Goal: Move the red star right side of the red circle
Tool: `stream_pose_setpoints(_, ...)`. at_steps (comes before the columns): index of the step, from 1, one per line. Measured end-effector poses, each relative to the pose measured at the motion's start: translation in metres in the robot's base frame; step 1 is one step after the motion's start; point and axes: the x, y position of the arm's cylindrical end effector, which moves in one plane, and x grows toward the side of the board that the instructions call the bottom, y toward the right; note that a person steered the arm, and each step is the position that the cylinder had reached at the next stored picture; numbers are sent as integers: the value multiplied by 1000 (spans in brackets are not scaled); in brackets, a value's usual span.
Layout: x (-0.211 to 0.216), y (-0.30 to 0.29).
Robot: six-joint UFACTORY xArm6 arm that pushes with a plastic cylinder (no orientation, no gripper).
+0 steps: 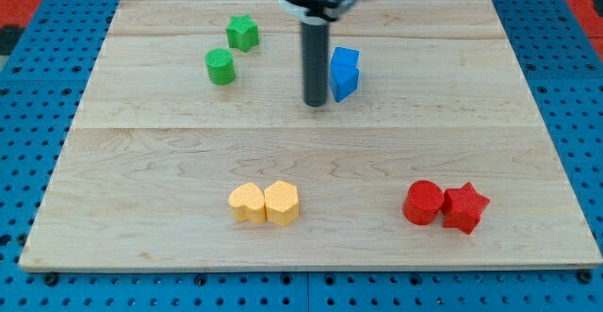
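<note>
The red star (464,206) lies near the board's bottom right, touching the right side of the red circle (423,203). My tip (315,103) stands in the upper middle of the board, just left of two blue blocks (345,73). It is far above and to the left of the red pair.
A green star (242,33) and a green circle (220,66) sit at the upper left. A yellow heart (248,203) and a yellow hexagon (282,202) touch each other at the bottom middle. The wooden board (141,161) lies on a blue pegboard.
</note>
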Motion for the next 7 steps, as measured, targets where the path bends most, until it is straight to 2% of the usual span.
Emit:
stream_pose_setpoints(1,29,124)
stream_pose_setpoints(2,99,193)
stream_pose_setpoints(3,158,182)
stream_pose_setpoints(4,179,130)
stream_pose_setpoints(5,175,85)
stream_pose_setpoints(6,161,68)
stream_pose_setpoints(7,165,83)
